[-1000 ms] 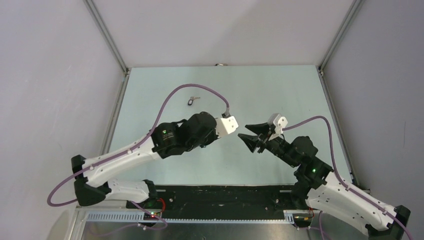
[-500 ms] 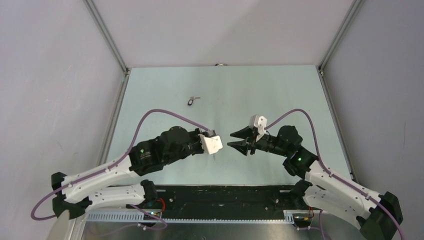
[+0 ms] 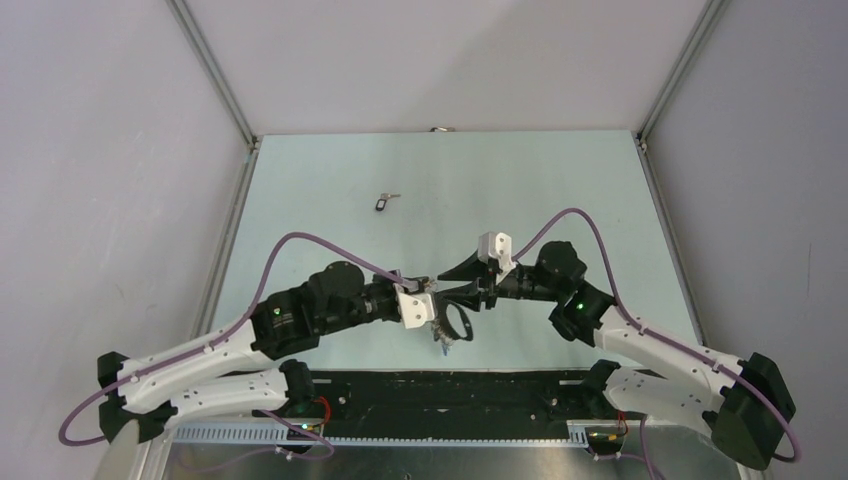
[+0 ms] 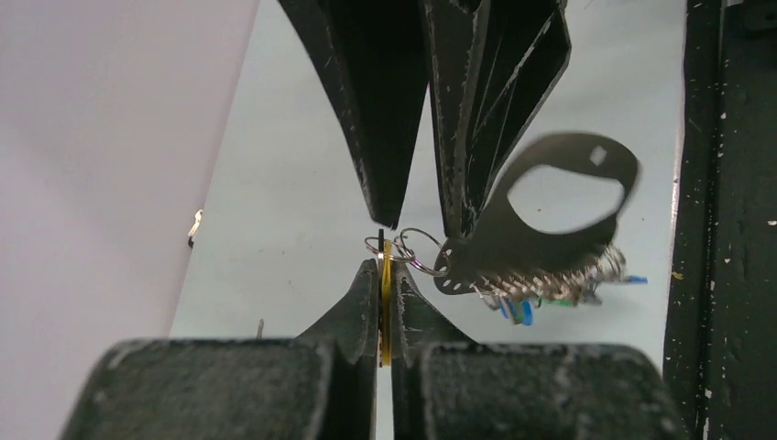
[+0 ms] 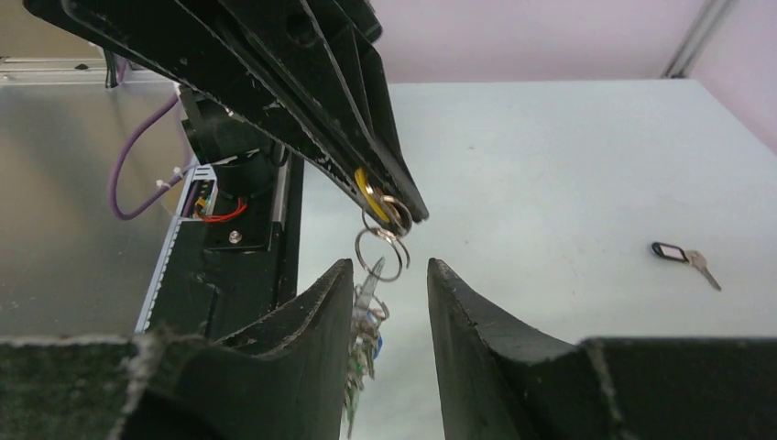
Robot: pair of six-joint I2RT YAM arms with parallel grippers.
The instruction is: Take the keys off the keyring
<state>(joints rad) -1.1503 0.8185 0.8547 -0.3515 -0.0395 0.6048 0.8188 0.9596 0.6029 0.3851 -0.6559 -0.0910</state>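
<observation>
Looking through the left wrist camera, I see the left gripper [image 4: 386,268] closed tight on a thin yellow tag [image 4: 386,312], which joins by small wire rings [image 4: 414,249] to the grey keyring [image 4: 495,246] hanging in the air beside it. The keys [image 4: 550,286] hang in a bunch under the keyring. The right gripper [image 5: 389,268] stands open, one finger on each side of the wire rings; I cannot tell if they touch. One black-tagged key [image 5: 683,257] lies on the table [image 5: 550,165], well apart from the keyring.
</observation>
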